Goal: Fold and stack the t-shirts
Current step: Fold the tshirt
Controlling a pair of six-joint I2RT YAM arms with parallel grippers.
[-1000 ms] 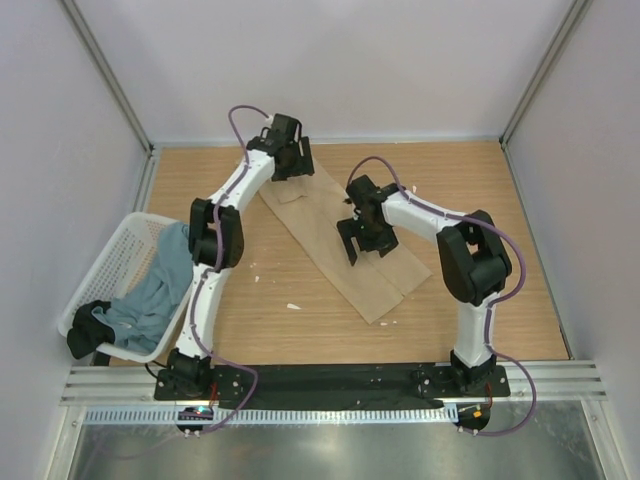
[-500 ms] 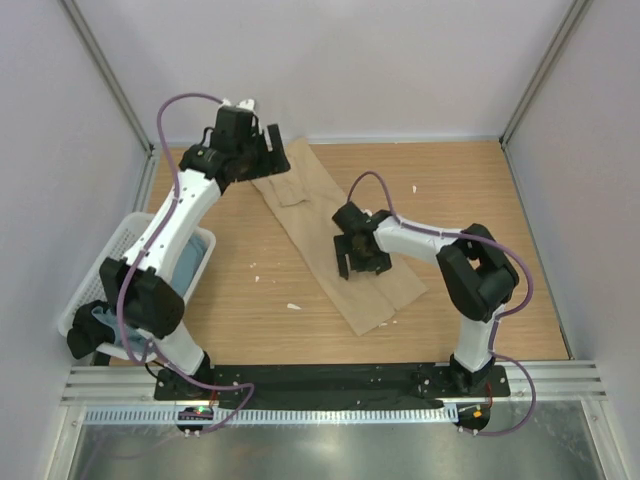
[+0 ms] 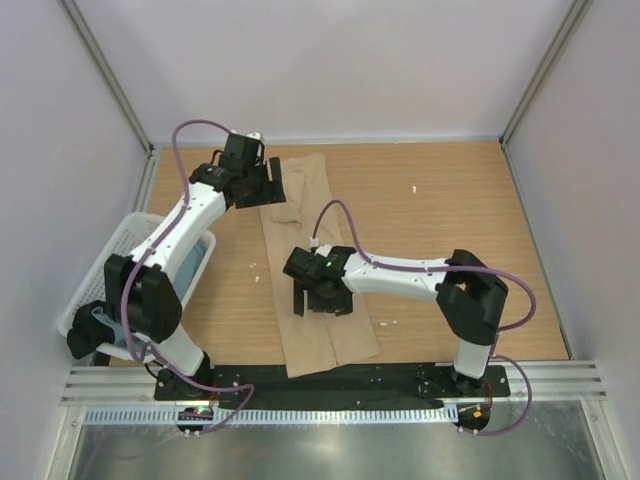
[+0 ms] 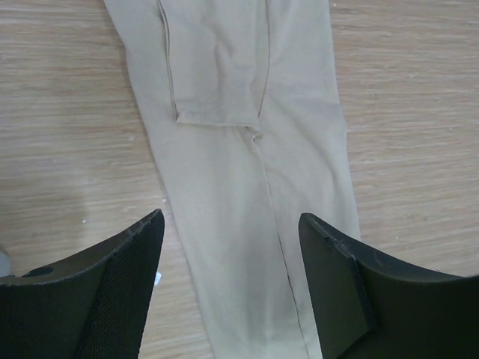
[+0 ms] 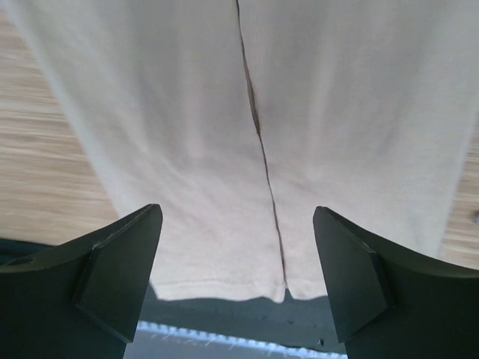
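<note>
The tan-beige t-shirt (image 3: 312, 262) lies on the wooden table folded into a long narrow strip, from the far left down to the near edge, its hem over the black base rail. My left gripper (image 3: 268, 186) is open over the strip's far end, where a folded sleeve (image 4: 217, 67) shows beyond my open left gripper (image 4: 230, 221). My right gripper (image 3: 322, 303) is open over the strip's middle. In the right wrist view my open right gripper (image 5: 238, 212) straddles the centre fold line (image 5: 262, 142). The grey-blue t-shirt (image 3: 196, 258) lies in the basket, mostly hidden by my left arm.
A white mesh basket (image 3: 112, 262) stands at the table's left edge, with a black object (image 3: 86, 338) at its near corner. Small white specks (image 3: 413, 188) lie on the wood. Grey walls enclose the table on three sides.
The tan strip has swung from a diagonal to nearly straight toward the near edge. My right gripper moved near and left with it. My left gripper shifted slightly left at the far end.
</note>
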